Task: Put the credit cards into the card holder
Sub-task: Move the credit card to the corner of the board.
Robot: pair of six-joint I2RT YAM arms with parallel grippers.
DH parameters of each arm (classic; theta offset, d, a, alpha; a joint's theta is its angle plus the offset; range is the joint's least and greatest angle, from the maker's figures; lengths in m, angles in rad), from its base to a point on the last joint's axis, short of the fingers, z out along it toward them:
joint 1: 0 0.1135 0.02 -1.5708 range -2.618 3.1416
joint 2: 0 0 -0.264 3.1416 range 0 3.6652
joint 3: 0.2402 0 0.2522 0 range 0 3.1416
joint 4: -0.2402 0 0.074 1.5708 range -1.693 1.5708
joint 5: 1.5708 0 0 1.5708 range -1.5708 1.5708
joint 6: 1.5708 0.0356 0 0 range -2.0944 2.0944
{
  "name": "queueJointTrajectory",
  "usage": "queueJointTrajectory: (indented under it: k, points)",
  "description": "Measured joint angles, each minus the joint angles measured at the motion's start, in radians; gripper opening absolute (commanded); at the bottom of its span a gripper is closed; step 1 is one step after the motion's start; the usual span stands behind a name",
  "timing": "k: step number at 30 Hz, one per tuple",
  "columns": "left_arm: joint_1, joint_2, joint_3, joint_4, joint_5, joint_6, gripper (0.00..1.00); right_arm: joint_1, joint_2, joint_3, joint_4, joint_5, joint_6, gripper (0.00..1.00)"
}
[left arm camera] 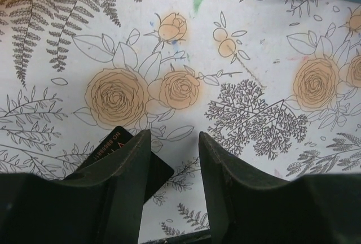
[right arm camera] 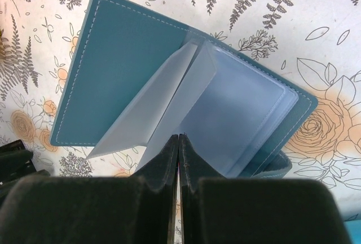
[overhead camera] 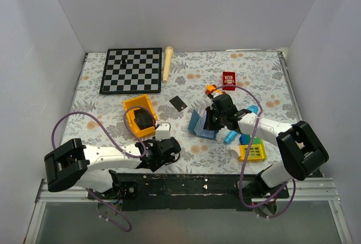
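Right gripper [right arm camera: 179, 142] is clamped on the open card holder [right arm camera: 130, 69], right of centre. Left gripper [left arm camera: 175, 142], fingers parted, hovers over a card [left arm camera: 115, 138] near the front edge.

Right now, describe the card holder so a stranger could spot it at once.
From the chessboard at the far left, go diagonally toward the near right to the right gripper. The card holder lies open at its tip: the only slate-blue, book-like wallet with clear sleeves, unlike the blue tube beside it.
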State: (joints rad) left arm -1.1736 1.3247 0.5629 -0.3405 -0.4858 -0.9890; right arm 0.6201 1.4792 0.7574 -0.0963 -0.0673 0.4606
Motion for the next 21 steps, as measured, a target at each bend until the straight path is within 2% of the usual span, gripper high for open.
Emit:
queueJointTrajectory:
  k: [10, 16, 21]
  points:
    - [-0.022, -0.031, 0.002, -0.077, 0.009, -0.048, 0.4, 0.0, 0.002, 0.0, 0.003, -0.008, 0.001, 0.06]
    - [-0.027, -0.039, 0.041, -0.2, 0.01, -0.041, 0.44, 0.0, 0.002, 0.0, 0.003, -0.008, 0.001, 0.06]
    - [-0.022, -0.108, 0.086, -0.269, -0.033, -0.032, 0.45, 0.0, 0.002, 0.0, 0.003, -0.008, 0.001, 0.06]
